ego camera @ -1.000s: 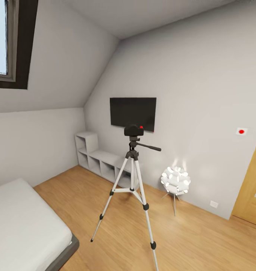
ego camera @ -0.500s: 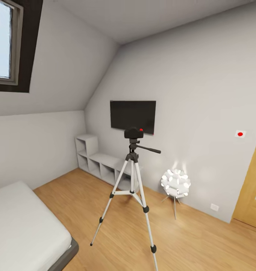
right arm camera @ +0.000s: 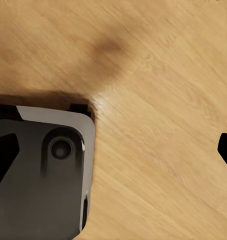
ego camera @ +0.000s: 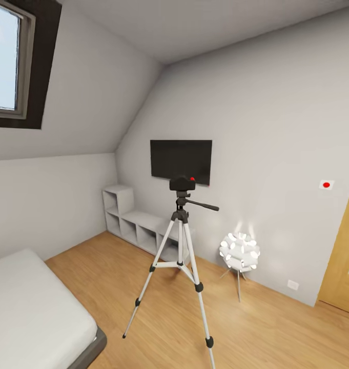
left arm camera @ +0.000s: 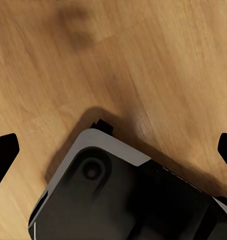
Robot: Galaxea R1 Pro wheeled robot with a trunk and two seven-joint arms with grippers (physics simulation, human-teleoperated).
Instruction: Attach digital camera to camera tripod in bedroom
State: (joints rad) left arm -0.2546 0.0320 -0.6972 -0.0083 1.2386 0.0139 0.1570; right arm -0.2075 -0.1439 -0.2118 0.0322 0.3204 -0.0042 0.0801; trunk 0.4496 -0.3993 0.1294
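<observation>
Camera tripod (ego camera: 180,259) front leg foot cut off, bed (ego camera: 36,312) and wooden door (ego camera: 343,256) cropped

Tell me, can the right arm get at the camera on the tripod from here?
Probably not yet: the digital camera sits atop the camera tripod across open floor, while the right gripper hangs open over the floor by the base.

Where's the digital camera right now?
In the head view, the digital camera sits on top of the camera tripod at mid-room, in front of the wall screen, left of the white-ball floor lamp.
</observation>
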